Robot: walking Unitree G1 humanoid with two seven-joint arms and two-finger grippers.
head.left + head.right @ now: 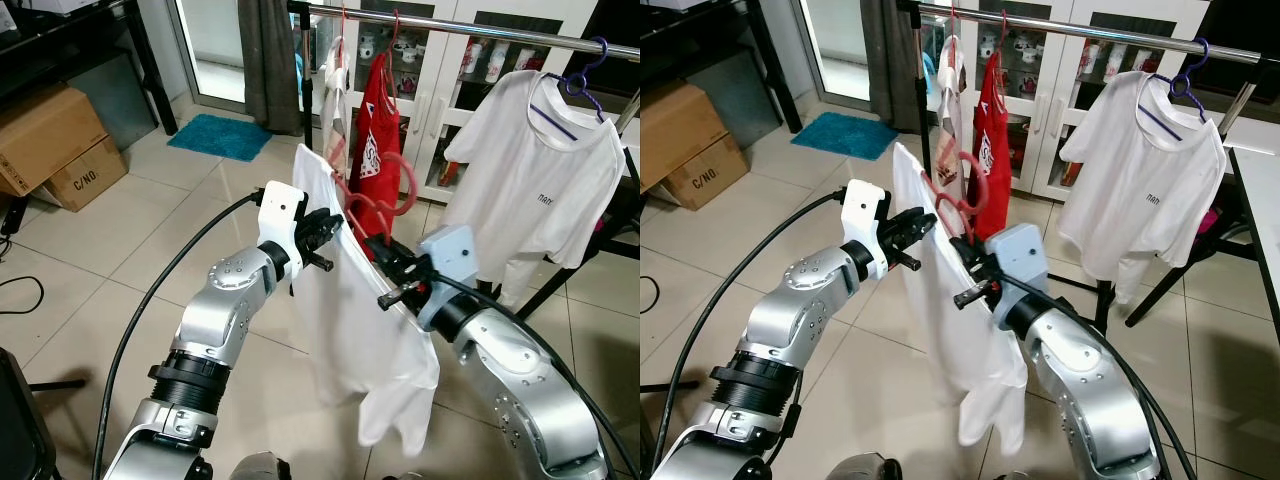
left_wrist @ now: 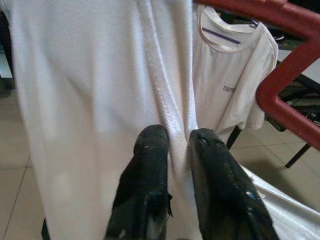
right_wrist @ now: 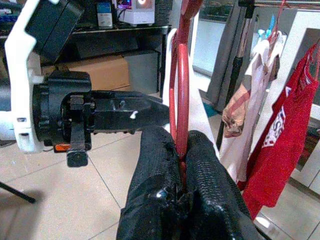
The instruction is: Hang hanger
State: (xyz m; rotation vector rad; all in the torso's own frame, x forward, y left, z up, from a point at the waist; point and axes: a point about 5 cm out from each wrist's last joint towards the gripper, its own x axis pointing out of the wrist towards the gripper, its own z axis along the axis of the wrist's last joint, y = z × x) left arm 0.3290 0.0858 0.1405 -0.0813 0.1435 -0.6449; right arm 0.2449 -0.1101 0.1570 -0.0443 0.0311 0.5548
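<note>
Hanger (image 3: 179, 95) between right claw (image 3: 181, 150) fingers

The clothes rail (image 1: 470, 25) is running across the back, in front of the cabinet (image 1: 440, 90). A t-shirt (image 1: 545, 170) is hanging from it on the right, with a red garment (image 1: 378, 140) and another garment (image 1: 333, 100) hanging further left. In front of the rail, the left gripper (image 1: 335, 228) and right gripper (image 1: 378, 245) are holding up a shirt (image 1: 350, 330) on a hanger (image 1: 375, 195) between them, left pinching the fabric, right clamping the hanger. Cardboard boxes (image 1: 50, 140) are sitting far left on the floor, with a mat (image 1: 220, 135) lying behind, by the door.
</note>
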